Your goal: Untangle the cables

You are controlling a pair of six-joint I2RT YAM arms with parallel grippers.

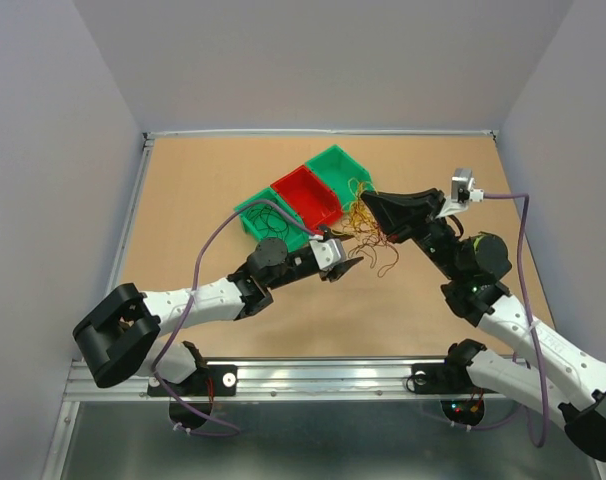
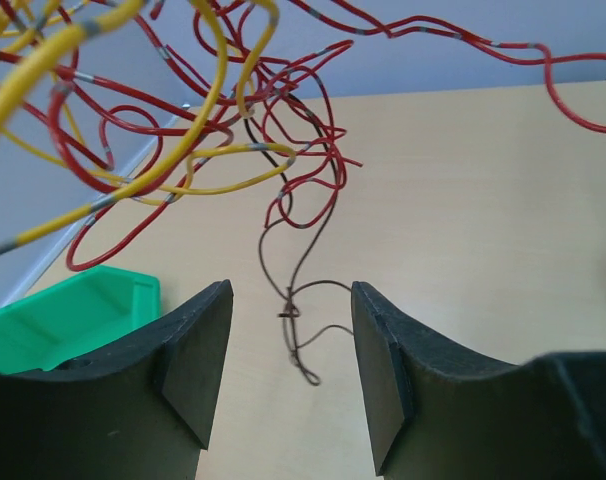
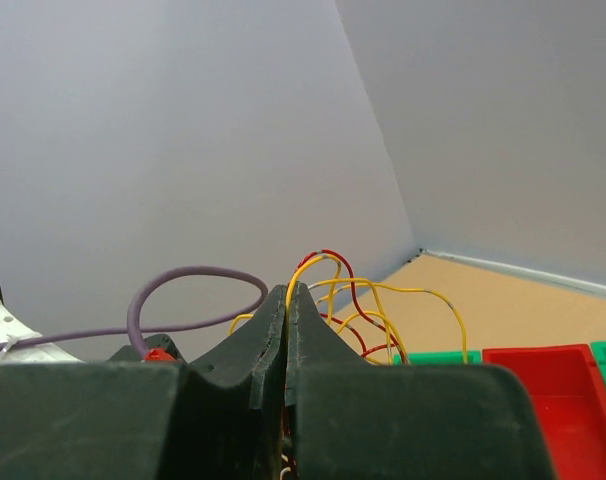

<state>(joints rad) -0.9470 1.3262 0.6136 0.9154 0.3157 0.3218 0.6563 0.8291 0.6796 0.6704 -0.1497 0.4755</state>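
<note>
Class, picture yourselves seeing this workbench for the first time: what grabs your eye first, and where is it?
First, the red and yellow tangle of cables hanging mid-table from the right arm's shut jaws. Next, the row of bright bins, green, red, green, beside it. Close up, one dark strand dangles between the left arm's open jaws, touching neither.

cables (image 2: 58,45) cut off by the top edge, green bin (image 2: 73,315) partly hidden, overhead strands too thin to separate
</note>
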